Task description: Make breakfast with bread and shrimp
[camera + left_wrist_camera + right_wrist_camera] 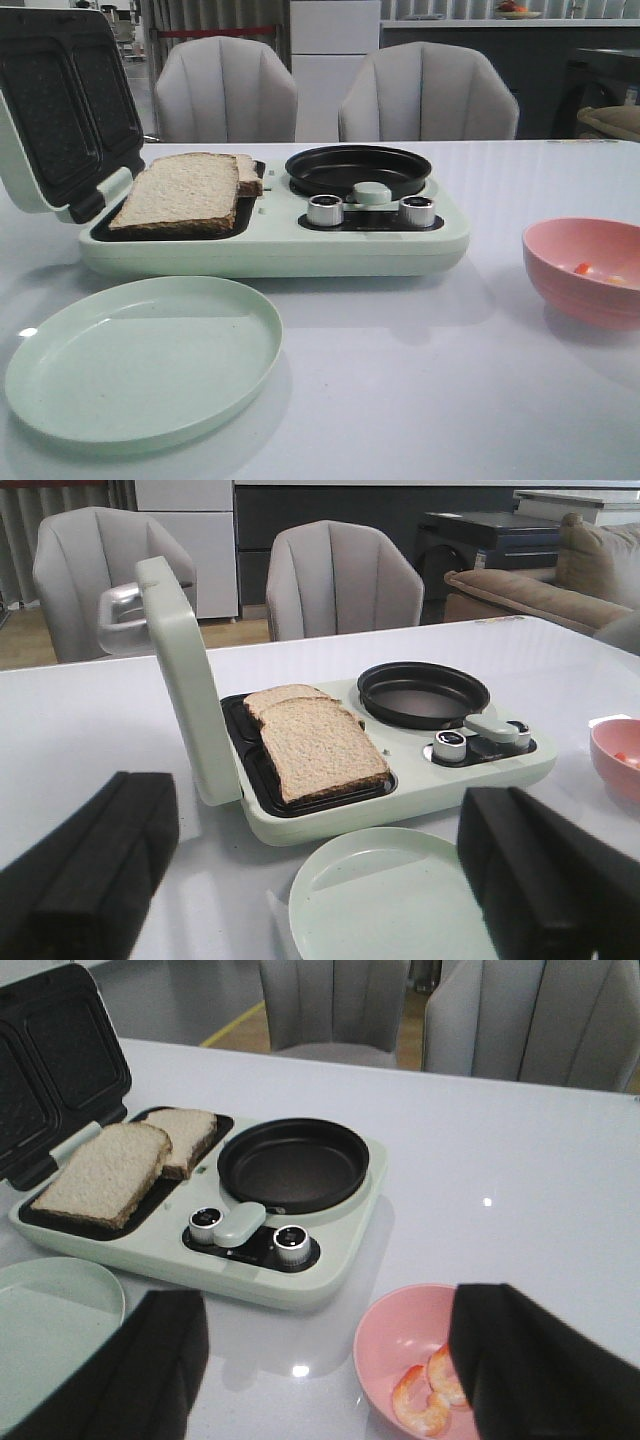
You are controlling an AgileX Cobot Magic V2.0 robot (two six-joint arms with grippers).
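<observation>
Two bread slices lie on the dark grill plate of the pale green breakfast maker (270,250), the front slice (183,190) overlapping the rear slice (248,172); the same pair shows from both wrists as bread (318,748) and bread (100,1170). Two curled orange-white shrimp (425,1400) rest in the pink bowl (400,1335), also seen as a bowl (590,265) at the right. My left gripper (315,880) hangs open above the plate's near side, holding nothing. My right gripper (330,1370) is open high over the table and back from the bowl, one finger (530,1370) hiding part of it only in the right wrist view. Neither gripper appears in the front view.
A pale green plate (140,360) sits in front of the maker. The maker's lid (60,110) stands open at the left. A black round pan (358,170) and two knobs (325,210) occupy its right half. Two grey chairs (225,90) stand behind the white table (420,400).
</observation>
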